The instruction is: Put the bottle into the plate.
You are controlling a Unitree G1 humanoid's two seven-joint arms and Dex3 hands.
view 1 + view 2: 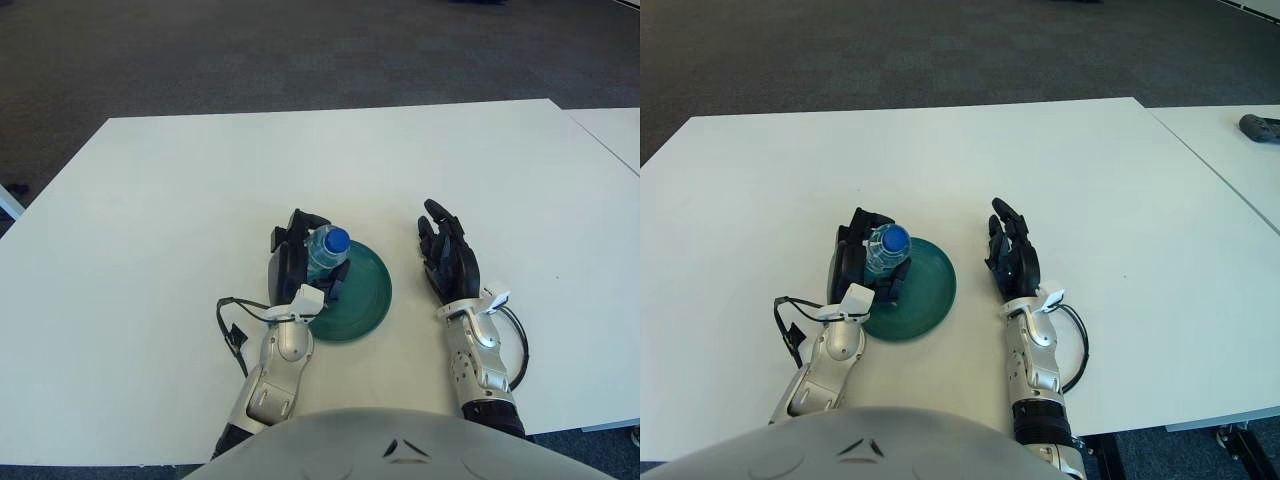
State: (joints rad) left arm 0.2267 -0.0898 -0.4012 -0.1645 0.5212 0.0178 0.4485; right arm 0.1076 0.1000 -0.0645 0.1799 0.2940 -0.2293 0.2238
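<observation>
A small clear bottle with a blue cap (328, 250) stands upright over the left part of a dark green plate (365, 295) on the white table. My left hand (298, 262) is wrapped around the bottle from the left, fingers curled on its body. My right hand (448, 258) shows to the right of the plate, fingers spread and holding nothing. In the right eye view the bottle (886, 248) and plate (925, 290) appear the same way.
The white table (200, 190) stretches wide to the back and sides. A second white table (1230, 150) stands at the right with a dark object (1260, 127) on it. Cables loop beside both wrists.
</observation>
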